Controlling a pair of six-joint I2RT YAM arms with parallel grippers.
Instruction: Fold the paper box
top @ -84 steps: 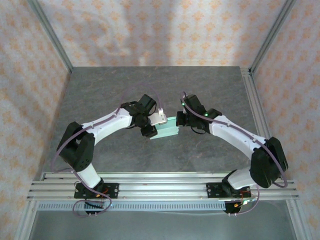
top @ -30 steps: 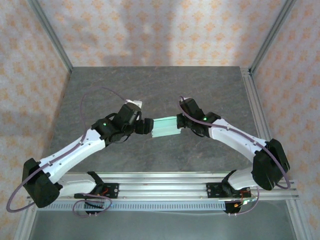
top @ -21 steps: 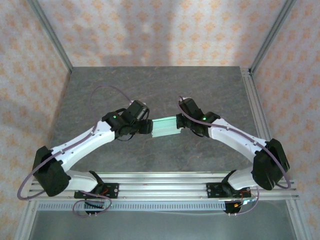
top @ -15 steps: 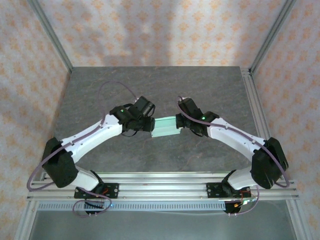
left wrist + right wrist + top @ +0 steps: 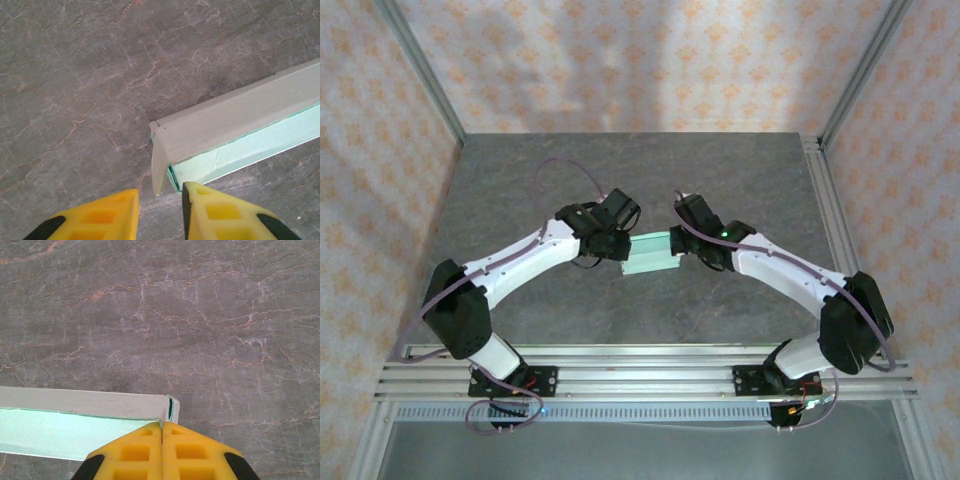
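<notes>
Where the right claw [image 5: 162, 424] ends, its two yellow fingers [image 5: 135, 450] press flat together with no gap. The corner of the box [image 5: 75, 432] runs in between their tips, so the claw has the thin card pinched at that end. From that wrist, the box stretches off to the left, a pale edge on top and the mint face below, above the table [image 5: 200, 315].

The left claw [image 5: 160, 191] stands partly apart, with a narrow gap between its fingers [image 5: 220, 215]. The short end flap of the box pokes into that gap, closer to the right-hand finger. Whether either finger touches the card cannot be told. From there the box [image 5: 240, 120] slants up and away to the right.

From above, the claws face each other over the middle of the table [image 5: 640, 170], the left claw [image 5: 623, 250] at the box's left end and the right claw [image 5: 678, 243] at its right end. The box [image 5: 651, 256] spans between them as a small mint strip. Both arms bow outward toward their bases.
</notes>
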